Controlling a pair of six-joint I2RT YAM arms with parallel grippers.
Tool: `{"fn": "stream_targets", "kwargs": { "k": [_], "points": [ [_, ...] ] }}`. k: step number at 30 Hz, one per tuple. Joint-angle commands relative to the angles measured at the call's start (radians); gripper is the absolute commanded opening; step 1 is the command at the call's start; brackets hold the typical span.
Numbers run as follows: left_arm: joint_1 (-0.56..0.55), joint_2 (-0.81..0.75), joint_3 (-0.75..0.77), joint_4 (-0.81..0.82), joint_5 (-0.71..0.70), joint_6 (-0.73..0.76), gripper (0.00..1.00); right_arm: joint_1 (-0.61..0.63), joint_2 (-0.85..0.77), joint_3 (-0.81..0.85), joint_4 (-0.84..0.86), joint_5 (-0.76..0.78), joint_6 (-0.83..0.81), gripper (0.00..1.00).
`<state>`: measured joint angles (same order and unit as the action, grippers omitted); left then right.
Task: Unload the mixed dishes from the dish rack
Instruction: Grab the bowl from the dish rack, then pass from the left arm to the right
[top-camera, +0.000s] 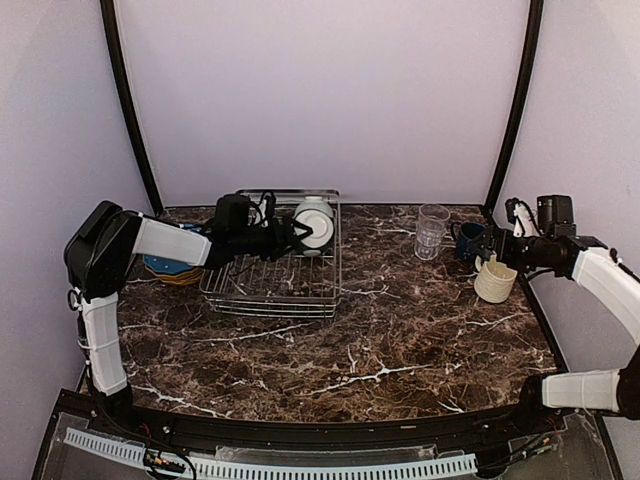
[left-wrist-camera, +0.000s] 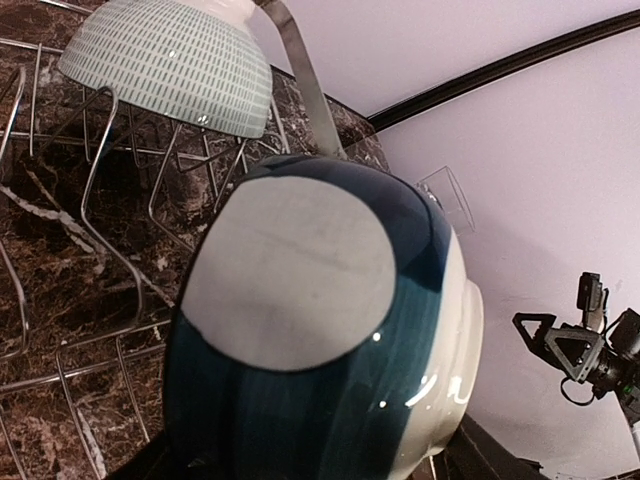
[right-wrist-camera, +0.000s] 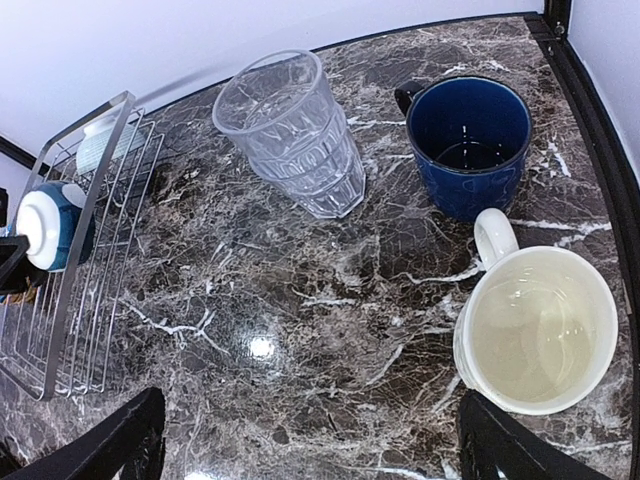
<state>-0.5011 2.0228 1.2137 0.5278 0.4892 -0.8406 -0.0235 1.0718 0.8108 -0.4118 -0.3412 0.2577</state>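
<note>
Left gripper (top-camera: 298, 236) seemingly clamped on the teal-and-white bowl (left-wrist-camera: 320, 330), over the far right of the dish rack (top-camera: 270, 285). Risk if swung out low: clipping the pale dashed bowl (left-wrist-camera: 170, 60) just beside it, or catching the rack's wires and twisting loose. Right gripper (right-wrist-camera: 310, 445) spread and empty above cream mug (right-wrist-camera: 535, 325), blue mug (right-wrist-camera: 470, 140) and clear glass (right-wrist-camera: 295, 130), far right. Only from above: stacked plates (top-camera: 172, 268) left of the rack. Only from the right wrist: mugs' empty insides.
</note>
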Motion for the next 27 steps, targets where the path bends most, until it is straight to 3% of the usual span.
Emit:
{"fn": "stream_targets", "kwargs": {
  "k": [1,5,11,15,22,27],
  "points": [
    [0.007,-0.13,-0.014,-0.009,0.03,0.017,0.35,0.017,-0.008,0.008,0.011,-0.001,0.017,0.99],
    [0.007,-0.139,-0.029,-0.011,0.05,-0.012,0.31,0.061,-0.004,0.018,0.01,0.002,0.028,0.99],
    [0.007,-0.177,-0.045,0.121,0.165,-0.035,0.3,0.141,-0.018,0.051,0.002,0.022,0.056,0.99],
    [0.008,-0.228,-0.045,0.134,0.218,-0.013,0.29,0.209,-0.007,0.053,0.058,-0.041,0.111,0.99],
    [-0.02,-0.249,-0.053,0.287,0.336,-0.159,0.28,0.393,0.128,0.062,0.386,-0.272,0.281,0.99],
    [-0.068,-0.217,-0.041,0.509,0.372,-0.359,0.26,0.493,0.268,0.108,0.703,-0.415,0.437,0.99]
  ]
}}
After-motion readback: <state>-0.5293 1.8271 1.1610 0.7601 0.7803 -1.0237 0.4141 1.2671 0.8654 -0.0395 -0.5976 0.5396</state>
